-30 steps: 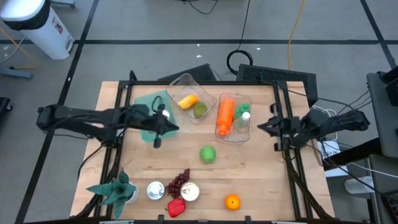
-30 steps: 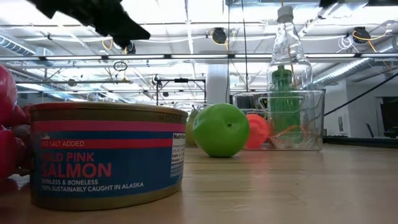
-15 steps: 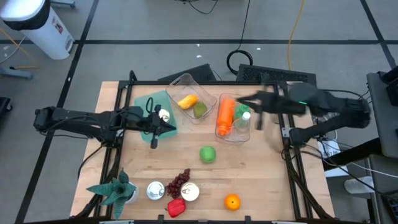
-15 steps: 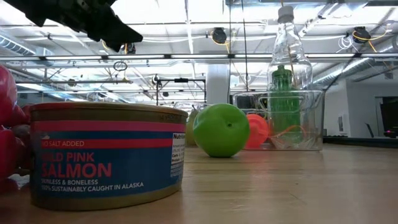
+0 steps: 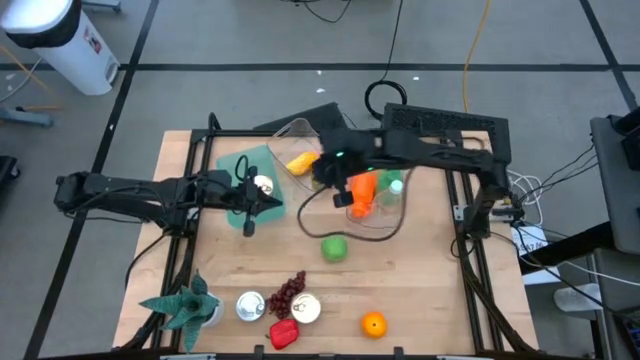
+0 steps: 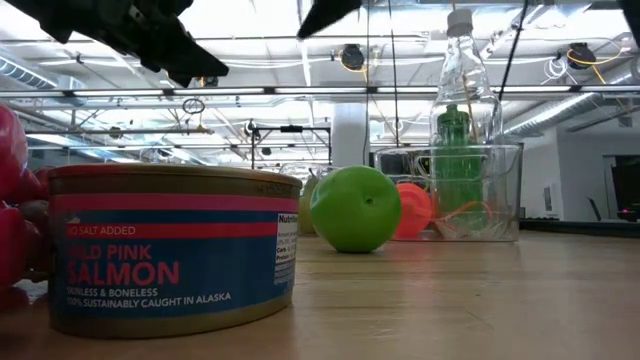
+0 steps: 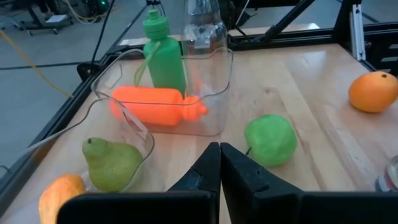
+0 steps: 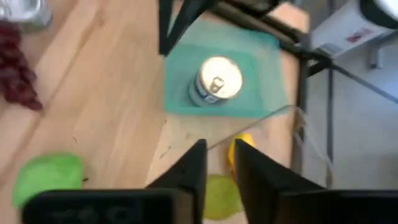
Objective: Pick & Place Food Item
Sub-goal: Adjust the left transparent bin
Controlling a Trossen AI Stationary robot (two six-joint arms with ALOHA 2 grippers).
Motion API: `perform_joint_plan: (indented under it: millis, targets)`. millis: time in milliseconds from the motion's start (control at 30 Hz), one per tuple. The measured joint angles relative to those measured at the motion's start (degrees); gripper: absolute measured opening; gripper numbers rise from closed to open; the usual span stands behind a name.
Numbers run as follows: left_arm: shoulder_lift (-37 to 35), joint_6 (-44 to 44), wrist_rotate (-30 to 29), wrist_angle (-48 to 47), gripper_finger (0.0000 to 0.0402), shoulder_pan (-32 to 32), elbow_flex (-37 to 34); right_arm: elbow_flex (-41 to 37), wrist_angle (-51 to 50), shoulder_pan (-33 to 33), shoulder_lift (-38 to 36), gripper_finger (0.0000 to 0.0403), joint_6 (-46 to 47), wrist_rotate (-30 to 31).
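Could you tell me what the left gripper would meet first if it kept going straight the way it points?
Probably the green apple: it lies just ahead of the shut left gripper, slightly to one side, though depth is unclear.

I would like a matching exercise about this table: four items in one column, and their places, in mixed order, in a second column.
Items:
1. carrot
2. pear
3. silver-topped can
4. orange

Places:
A. on the green mat
B. in the same bin as the green bottle
C. on bare wood, near the table's front edge
D. in the bin with the yellow fruit

Pairs: 1-B, 2-D, 3-A, 4-C
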Motion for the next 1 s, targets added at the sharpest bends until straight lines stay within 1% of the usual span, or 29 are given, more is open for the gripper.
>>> perform_joint_plan:
  millis: [233,367,467,600,767,933,1000]
  targets:
    - [0.0,0.5,0.0,-2.6,0.0021,1.3,0.0,-1.1,-2.2,-0.9,6.8,0.0188,-5.0,0.1]
    - [0.0,1.1,0.0,-3.5,0.0021,1.6,0.0,-3.0,-1.4,-0.7,9.3,0.0227,-6.1,-0.1]
    - [0.0,1.5,0.1,-3.5,0.0021,1.5,0.0,-5.5,1.4,-0.8,10.0,0.0235,-6.3,0.0]
    - [0.0,2.0,0.6,-3.4,0.0021,1.6,0.0,-10.4,6.2,-1.6,10.2,0.023,-6.2,0.2]
    - [0.0,1.9,0.6,-3.4,0.0021,1.6,0.0,-15.5,10.5,-2.8,10.1,0.0224,-2.0,0.3]
    - [0.0,1.9,0.6,-3.4,0.0021,1.6,0.0,-18.4,12.7,-3.1,10.1,0.0228,-0.5,4.5]
    - [0.0,1.9,0.6,-3.4,0.0021,1.6,0.0,-18.7,12.8,-3.1,10.1,0.0227,-0.3,4.7]
